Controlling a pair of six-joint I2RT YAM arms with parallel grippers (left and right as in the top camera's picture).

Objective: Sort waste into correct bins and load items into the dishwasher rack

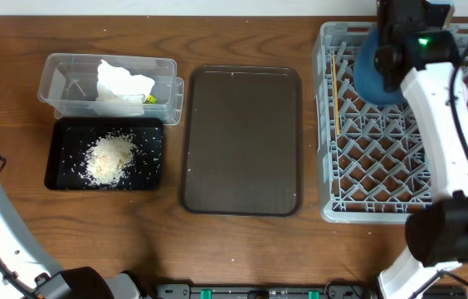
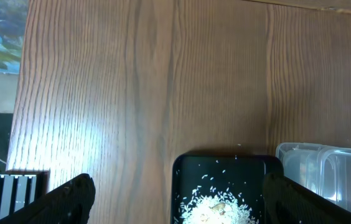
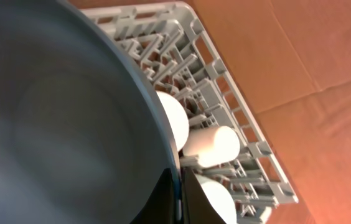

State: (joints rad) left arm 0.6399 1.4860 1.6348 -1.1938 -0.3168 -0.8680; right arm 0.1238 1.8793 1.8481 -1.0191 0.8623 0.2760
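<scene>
Right wrist: dark blue plate [image 3: 57, 124] rim between fingers [image 3: 200, 206]

Overhead, light falls even and sharp. From my left wrist, glare whitens the table [image 2: 45, 143] at eight o'clock. My right wrist sees the plate [image 3: 51, 124] blurred, close.

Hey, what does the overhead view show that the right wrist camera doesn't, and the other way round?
Only overhead: the clear tub holding tissue, the black tray with rice, and the brown tray. Only right wrist: a pale cup lying among the pegs. Both: the right gripper holding the blue plate, and the grey rack.
</scene>
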